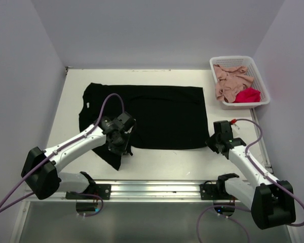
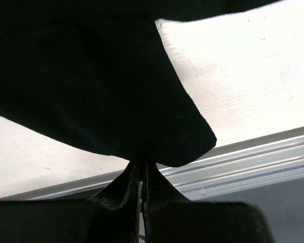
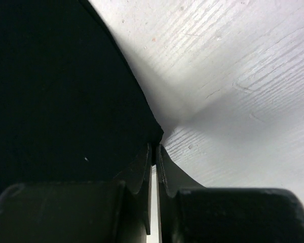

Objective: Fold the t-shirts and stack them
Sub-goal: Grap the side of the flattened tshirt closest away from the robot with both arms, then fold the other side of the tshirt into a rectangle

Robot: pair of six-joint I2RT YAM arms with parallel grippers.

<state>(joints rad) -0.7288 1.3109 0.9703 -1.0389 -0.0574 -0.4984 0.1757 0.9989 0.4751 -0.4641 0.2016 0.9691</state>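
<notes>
Progress: you have no finished fold yet. The black t-shirt (image 1: 162, 114) lies spread across the desk (image 1: 157, 162), with only its near-left part gathered up.
Left to do: the pink t-shirt (image 1: 230, 78) and red t-shirt (image 1: 248, 94) sit crumpled in the basket (image 1: 215, 63) at the far right. There is no stack.
Left hand (image 2: 142, 169): pressed together on a hanging flap of the black cloth, arm angled in over the shirt's near-left corner.
Right hand (image 3: 154, 152): pressed together at the near-right hem corner, seemingly pinching it, arm stretched forward.

White lattice basket (image 1: 233, 59) sat at the far right corner of the white tabletop (image 1: 162, 164); an aluminium rail (image 1: 152, 190) ran along the near edge.
</notes>
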